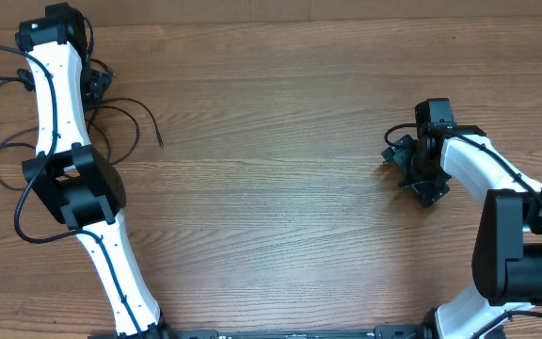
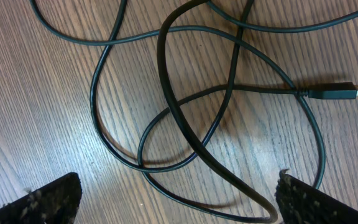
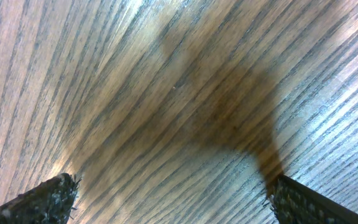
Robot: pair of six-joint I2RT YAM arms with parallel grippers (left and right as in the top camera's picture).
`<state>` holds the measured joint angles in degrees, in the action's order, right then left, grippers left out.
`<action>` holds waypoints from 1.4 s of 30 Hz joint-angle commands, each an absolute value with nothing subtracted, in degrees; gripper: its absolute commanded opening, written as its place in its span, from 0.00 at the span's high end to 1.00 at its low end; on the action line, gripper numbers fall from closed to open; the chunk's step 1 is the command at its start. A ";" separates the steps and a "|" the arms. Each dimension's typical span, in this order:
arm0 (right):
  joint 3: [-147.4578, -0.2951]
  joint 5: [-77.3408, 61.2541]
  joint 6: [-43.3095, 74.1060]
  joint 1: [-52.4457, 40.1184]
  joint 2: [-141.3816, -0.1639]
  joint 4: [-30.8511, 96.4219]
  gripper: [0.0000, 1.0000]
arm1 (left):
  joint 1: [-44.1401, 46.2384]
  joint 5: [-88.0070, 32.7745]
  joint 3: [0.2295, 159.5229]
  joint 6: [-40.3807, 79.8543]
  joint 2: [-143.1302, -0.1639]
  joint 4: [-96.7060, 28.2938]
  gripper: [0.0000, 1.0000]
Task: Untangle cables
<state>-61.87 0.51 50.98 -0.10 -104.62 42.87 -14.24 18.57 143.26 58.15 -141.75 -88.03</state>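
The cables (image 2: 178, 118) are spread in crossing loops at the table's (image 1: 280, 188) ten o'clock, below the wide-spread left gripper (image 2: 178, 199). The right gripper (image 3: 173, 202), likewise spread, is held over bare wood. Light, limp cord is expected. A hold beside the plug (image 2: 337, 93), at three o'clock, is favoured.

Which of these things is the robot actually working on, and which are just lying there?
Job: the cables, looped over each other; their plug; the left fingers, open above them.
Not the job: the wooden table; the thicker wires on the arms; the right fingers, open over bare wood.
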 commanded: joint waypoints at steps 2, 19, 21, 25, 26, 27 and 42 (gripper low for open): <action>-59.33 -0.12 51.00 0.19 -106.96 41.43 0.00 | -14.22 18.33 142.85 58.28 -141.97 -87.96 0.01; -59.33 -0.32 51.00 0.19 -106.96 40.56 0.00 | -14.22 18.33 142.85 58.28 -141.97 -87.96 0.00; -59.33 -0.30 51.00 0.19 -106.96 40.56 0.00 | -14.22 18.33 142.85 58.28 -141.97 -87.96 0.01; -59.33 -0.30 51.00 0.19 -106.96 40.56 0.00 | -14.22 18.33 142.85 58.28 -141.97 -87.96 0.00; -59.33 -0.30 51.03 0.19 -106.96 40.56 0.00 | -14.22 18.33 142.85 58.28 -141.97 -87.94 0.00; -59.33 -0.30 51.03 0.19 -106.96 40.53 0.00 | -14.22 18.33 142.85 58.28 -141.97 -87.96 0.00; -59.33 -0.30 51.00 0.19 -106.96 39.27 0.00 | -14.22 18.33 142.85 58.28 -141.97 -87.94 0.01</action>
